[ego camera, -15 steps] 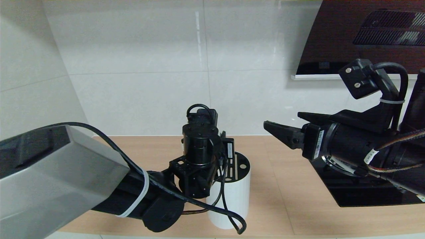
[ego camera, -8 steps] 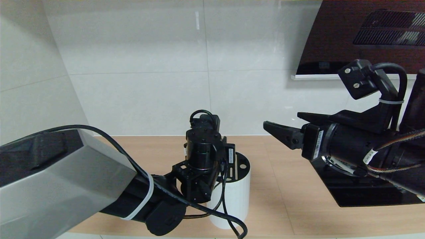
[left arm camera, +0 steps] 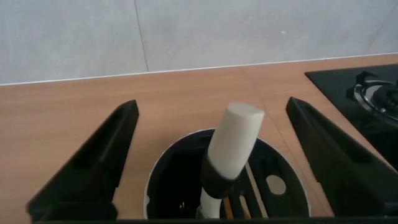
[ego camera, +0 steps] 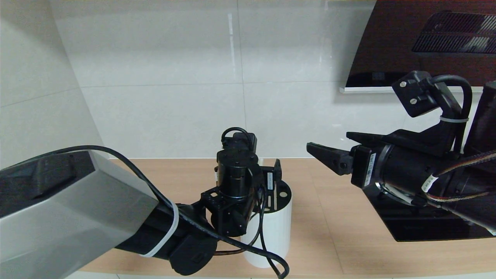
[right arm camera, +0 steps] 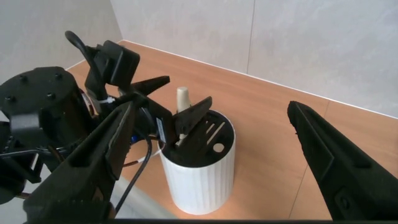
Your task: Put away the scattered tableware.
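A white ribbed utensil holder point(ego camera: 271, 228) with a black slotted lid point(right arm camera: 208, 140) stands on the wooden counter. A cream-handled utensil point(left arm camera: 239, 134) with a black band stands upright in the lid's large opening point(right arm camera: 182, 98). My left gripper point(left arm camera: 211, 104) hovers just above the holder point(left arm camera: 155, 180), open, one finger on each side of the handle and clear of it. One left finger point(ego camera: 277, 169) sticks up beside the wrist. My right gripper point(ego camera: 328, 140) hangs open and holding nothing in the air to the right of the holder, fingers pointing toward it point(right arm camera: 209, 109).
A black cooktop point(ego camera: 407, 228) is set into the counter at the right, with a burner point(left arm camera: 379, 93) near the holder. A dark range hood point(ego camera: 426, 38) hangs above it. A tiled wall closes the back. Bare counter point(ego camera: 341, 232) lies between holder and cooktop.
My left wrist shifted slightly down over the holder, then its fingers spread apart, leaving the cream handle standing free. The right arm has barely moved.
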You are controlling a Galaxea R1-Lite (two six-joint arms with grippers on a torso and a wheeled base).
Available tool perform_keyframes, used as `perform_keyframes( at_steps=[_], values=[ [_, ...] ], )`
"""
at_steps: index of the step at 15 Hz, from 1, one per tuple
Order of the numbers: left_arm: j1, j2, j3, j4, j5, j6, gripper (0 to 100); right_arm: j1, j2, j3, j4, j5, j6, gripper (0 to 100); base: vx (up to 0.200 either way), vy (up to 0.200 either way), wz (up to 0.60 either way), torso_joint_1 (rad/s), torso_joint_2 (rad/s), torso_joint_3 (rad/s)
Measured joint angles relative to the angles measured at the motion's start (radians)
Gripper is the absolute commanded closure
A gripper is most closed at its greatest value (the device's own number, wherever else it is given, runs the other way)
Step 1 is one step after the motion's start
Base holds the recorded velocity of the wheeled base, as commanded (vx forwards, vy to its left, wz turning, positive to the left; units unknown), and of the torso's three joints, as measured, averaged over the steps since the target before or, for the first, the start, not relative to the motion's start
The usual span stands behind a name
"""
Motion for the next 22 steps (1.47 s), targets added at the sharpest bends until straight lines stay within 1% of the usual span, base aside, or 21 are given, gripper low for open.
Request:
perform_keyframes(
  at_steps=[3, 4, 5, 6, 7, 8, 9, 11, 12, 13, 15, 18, 20, 22],
  values=[
    [0.0, -0.001, 0.0, -0.011, 0.0, 0.001, 0, 0.0, 0.0, 0.001, 0.0, 0.0, 0.0, 0, 0.0, 0.0, 0.0, 0.0, 0.0, 0.0],
    [0.0, -0.004, 0.0, -0.042, 0.001, 0.001, 0, 0.0, 0.0, 0.001, 0.0, 0.0, 0.0, 0, 0.0, 0.0, 0.0, 0.0, 0.0, 0.0],
    [0.0, -0.017, 0.0, -0.1, 0.0, 0.004, 0, 0.0, 0.001, 0.002, 0.0, 0.001, 0.0, 0, 0.0, 0.0, 0.0, 0.0, 0.0, 0.0],
    [0.0, -0.037, 0.002, -0.144, -0.001, 0.009, 0, 0.0, 0.001, 0.005, -0.001, 0.0, 0.0, 0, 0.0, 0.0, 0.0, 0.0, 0.0, 0.0],
    [0.001, -0.075, 0.011, -0.169, -0.004, 0.019, 0, 0.0, 0.002, 0.007, -0.002, 0.0, 0.0, 0, 0.0, 0.0, 0.0, 0.0, 0.0, 0.0],
    [0.003, -0.122, 0.028, -0.186, -0.018, 0.027, 0, -0.003, 0.003, 0.008, -0.002, 0.0, 0.0, 0, 0.0, 0.0, 0.0, 0.0, 0.0, 0.0],
    [0.007, -0.172, 0.051, -0.193, -0.047, 0.033, 0, -0.012, 0.003, 0.009, -0.001, 0.0, 0.0, 0, 0.0, 0.0, 0.0, 0.0, 0.0, 0.0],
    [0.033, -0.303, 0.121, -0.188, -0.134, 0.042, 0, -0.045, 0.003, 0.009, -0.004, 0.0, 0.0, 0, 0.0, 0.0, 0.0, 0.0, 0.0, 0.0],
    [0.047, -0.364, 0.152, -0.173, -0.16, 0.045, 0, -0.062, 0.0, 0.009, -0.006, -0.001, 0.0, 0, 0.0, 0.0, 0.0, 0.0, 0.0, 0.0],
    [0.063, -0.441, 0.185, -0.137, -0.181, 0.047, 0, -0.082, -0.007, 0.009, -0.007, -0.005, -0.005, 0, 0.0, 0.0, 0.0, 0.0, 0.0, 0.0],
    [0.096, -0.591, 0.242, -0.037, -0.201, 0.051, 0, -0.103, -0.045, 0.015, -0.009, -0.01, -0.014, 0, 0.0, 0.0, 0.0, 0.0, 0.0, 0.0],
    [0.155, -0.843, 0.303, 0.179, -0.214, 0.081, 0, -0.146, -0.173, 0.091, -0.005, -0.01, -0.05, 0, 0.0, 0.0, 0.0, 0.0, 0.0, 0.0],
    [0.203, -1.049, 0.32, 0.403, -0.226, 0.092, 0, -0.207, -0.315, 0.189, 0.0, -0.006, -0.086, 0, 0.0, 0.0, 0.0, 0.0, 0.0, 0.0],
    [0.26, -1.25, 0.329, 0.625, -0.26, 0.096, 0, -0.279, -0.477, 0.277, 0.019, 0.001, -0.109, 0, 0.0, 0.0, 0.0, 0.0, 0.0, 0.0]
  ],
)
